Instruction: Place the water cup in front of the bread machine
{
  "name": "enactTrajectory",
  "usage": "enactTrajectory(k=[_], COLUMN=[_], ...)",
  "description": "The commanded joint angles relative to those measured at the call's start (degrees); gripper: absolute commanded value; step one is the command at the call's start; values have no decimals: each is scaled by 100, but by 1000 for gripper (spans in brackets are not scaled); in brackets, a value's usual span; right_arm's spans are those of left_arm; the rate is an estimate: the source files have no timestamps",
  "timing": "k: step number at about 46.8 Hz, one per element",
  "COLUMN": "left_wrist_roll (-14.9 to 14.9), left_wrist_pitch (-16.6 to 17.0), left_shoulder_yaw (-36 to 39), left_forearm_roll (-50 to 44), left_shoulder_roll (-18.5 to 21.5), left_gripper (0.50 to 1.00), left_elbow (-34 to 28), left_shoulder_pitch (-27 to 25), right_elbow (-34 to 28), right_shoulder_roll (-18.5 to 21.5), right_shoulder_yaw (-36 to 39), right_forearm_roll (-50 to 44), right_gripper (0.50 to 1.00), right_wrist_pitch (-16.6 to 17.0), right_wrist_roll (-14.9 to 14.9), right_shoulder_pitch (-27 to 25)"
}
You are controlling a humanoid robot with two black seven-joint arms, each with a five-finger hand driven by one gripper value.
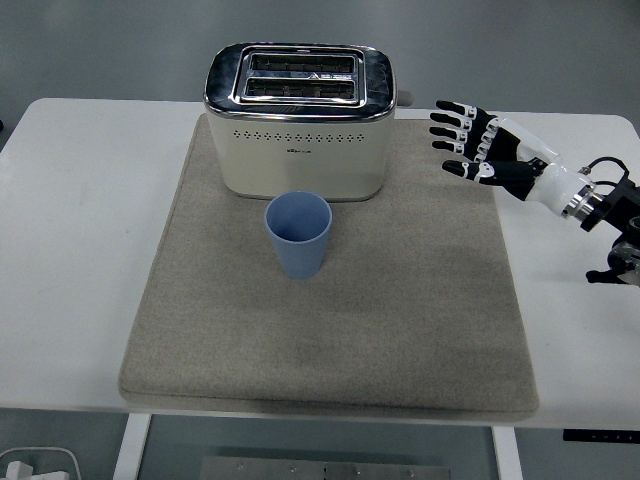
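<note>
One hand only on your screen, so sweep across from the left with me: bare white table [90,250] first, then the grey mat [400,330] covering most of the middle. At the mat's far edge sits your bread machine [300,120] — cream body, shiny chrome top, two slots facing up, both looking dark inside. Just in front of it, you've got the water cup [298,235], blue, upright, mouth open to the camera, standing on the mat, its rim close to the machine's front wall; whether they touch, you can't tell from this angle. Nothing is gripping it. Move on right and there's your right hand [480,150], up over the mat's far right corner, well apart from the cup and off to the side of the machine — fingers [450,125] spread and pointing left, palm empty, thumb held apart below them. Its black arm trails out at the right edge.
</note>
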Motion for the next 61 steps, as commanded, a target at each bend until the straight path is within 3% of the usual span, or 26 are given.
enactTrajectory(k=[1, 5, 16, 23, 33, 39, 50, 61], left_wrist_roll=[8, -1, -1, 8, -1, -1, -1, -1], left_wrist_pitch=[0, 0, 0, 0, 0, 0, 0, 0], left_shoulder_yaw=[0, 0, 0, 0, 0, 0, 0, 0], left_forearm_roll=[0, 0, 0, 0, 0, 0, 0, 0], left_shoulder_roll=[0, 0, 0, 0, 0, 0, 0, 0], left_gripper=[1000, 1000, 1000, 1000, 1000, 1000, 1000, 1000], left_elbow=[0, 0, 0, 0, 0, 0, 0, 0], left_shoulder_pitch=[0, 0, 0, 0, 0, 0, 0, 0], right_elbow=[-5, -40, -365, -470, -699, -699, -690, -690], right_shoulder_roll=[35, 70, 351, 562, 791, 835, 844, 861], right_shoulder_yaw=[3, 11, 3, 11, 55, 55, 91, 108], right_forearm_roll=[54, 299, 1820, 2269, 2585, 3077, 3517, 3561], right_gripper=[919, 917, 919, 919, 917, 919, 926, 928], right_wrist_pitch=[-33, -103, -393, -604, -973, -1202, -2124, -2134], right_wrist_roll=[-11, -134, -1285, -1690, -1857, -2138, -2164, -2077], right_shoulder_pitch=[-5, -5, 162, 320, 531, 566, 716, 733])
